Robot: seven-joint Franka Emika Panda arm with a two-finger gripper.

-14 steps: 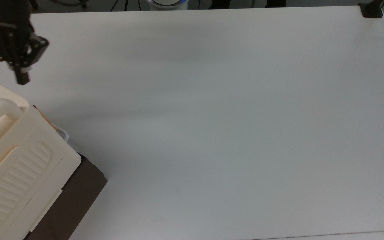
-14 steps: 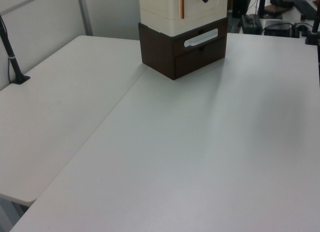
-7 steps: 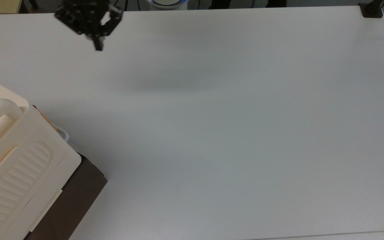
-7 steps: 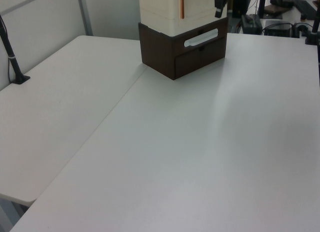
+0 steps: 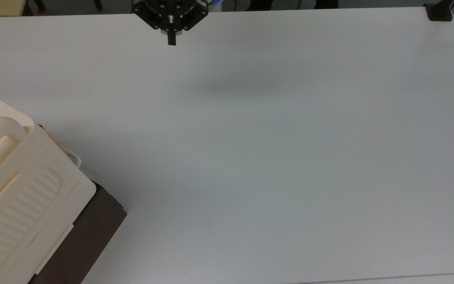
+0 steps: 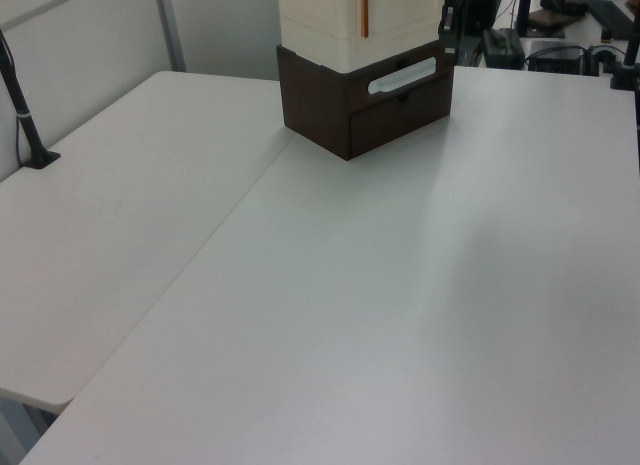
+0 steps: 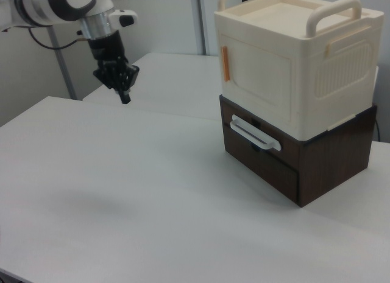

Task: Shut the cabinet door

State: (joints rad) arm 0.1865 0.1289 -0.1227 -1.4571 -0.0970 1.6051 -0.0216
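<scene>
Cabinet (image 7: pixel 298 70): a boxy cream plastic unit with two rounded bar handles on top and a ribbed side panel, stacked on a dark brown drawer base (image 7: pixel 304 158); it sits at the top view's lower left corner of the bench (image 5: pixel 270 157).

Cabinet door (image 7: pixel 259 73): the flat front panel with a raised rim and an orange latch strip (image 7: pixel 225 64) at one edge. In the right view it lies flush with the cabinet's front face, no gap showing, so I judge it to be shut already (or so nearly shut that no opening can be made out).

Drawer base: carries a pale bar handle (image 7: pixel 255 134) on its front; it lifts the cabinet off the bench, which puts the door at a height the arm can reach side-on.

Gripper (image 7: pixel 125 97): hangs above the bench, pointing down, well apart from the cabinet, toward the right view's left. The jaws look drawn together to a narrow point, holding nothing.

Gripper placement: in the top view the gripper (image 5: pixel 171 39) is near the far bench edge, clear of the door's swing, a position that suits being done with the door, not pushing it.

Task progress: as judged from the flush door, the closing looks complete.
</scene>
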